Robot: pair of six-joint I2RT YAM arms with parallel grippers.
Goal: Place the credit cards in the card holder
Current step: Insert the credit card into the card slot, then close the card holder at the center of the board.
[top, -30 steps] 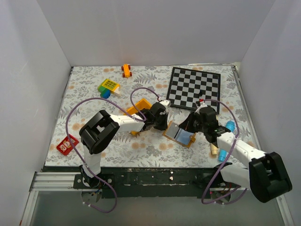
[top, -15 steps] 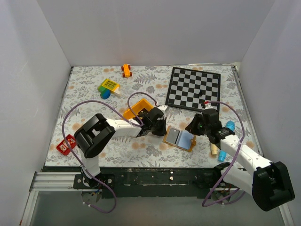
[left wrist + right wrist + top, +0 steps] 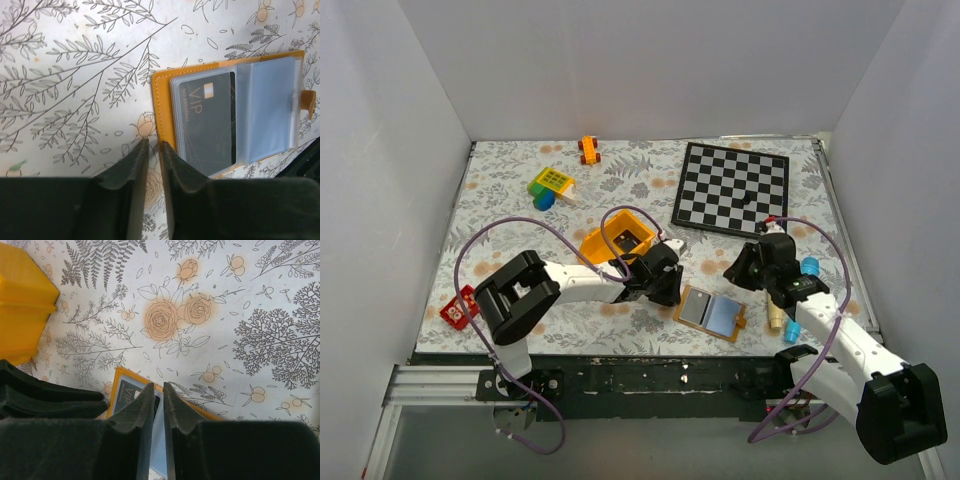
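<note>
Open tan leather-like card holder point(image 3: 712, 313) lies flat by the tabletop's point(image 3: 620, 180) near edge, black plastic credit card point(image 3: 210, 120) sleeved inside; left gripper point(image 3: 152, 145) and right gripper point(image 3: 157, 387) flank it, jaws slightly parted, empty; yellow plastic bin point(image 3: 617, 238) just behind the left; black-and-white chequered board point(image 3: 732, 187) farther back.

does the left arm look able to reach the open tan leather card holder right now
Probably yes: the left hand is right beside the open tan leather card holder, with only floral tablecloth between them.

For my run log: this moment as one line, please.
card holder: open; credit card: inserted; left gripper: empty; right gripper: empty
</note>
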